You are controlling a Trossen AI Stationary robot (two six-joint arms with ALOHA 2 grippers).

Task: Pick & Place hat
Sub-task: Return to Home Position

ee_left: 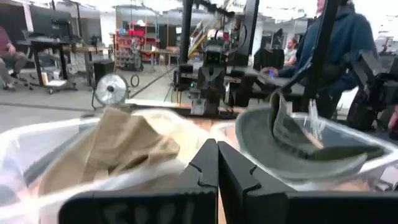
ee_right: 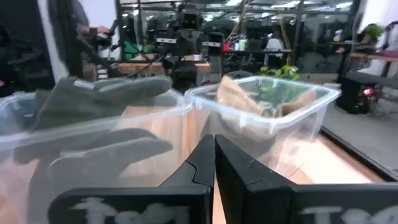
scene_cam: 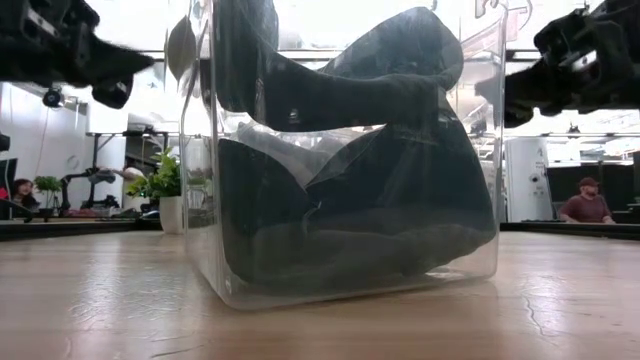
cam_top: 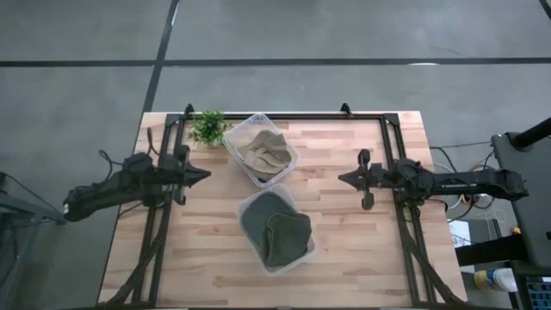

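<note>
A: Room?
B: Table [cam_top: 344, 250] is seen bare beside the bins; left gripper [cam_top: 204, 175] and right gripper [cam_top: 343, 179] are closed, clear of them.
A: Caps?
B: Brown caps [cam_top: 265, 151] are crumpled in far bin [cam_top: 294, 158], dark caps [cam_top: 277, 228] in near bin [cam_top: 242, 209].

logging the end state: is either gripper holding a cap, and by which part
Nothing is held: the left gripper and the right gripper are both shut on nothing.

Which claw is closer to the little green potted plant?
Left. The left claw lies close by the potted plant, both on the robot's left side. The right claw is much farther off, beyond the clear bin holding the brown caps.
</note>
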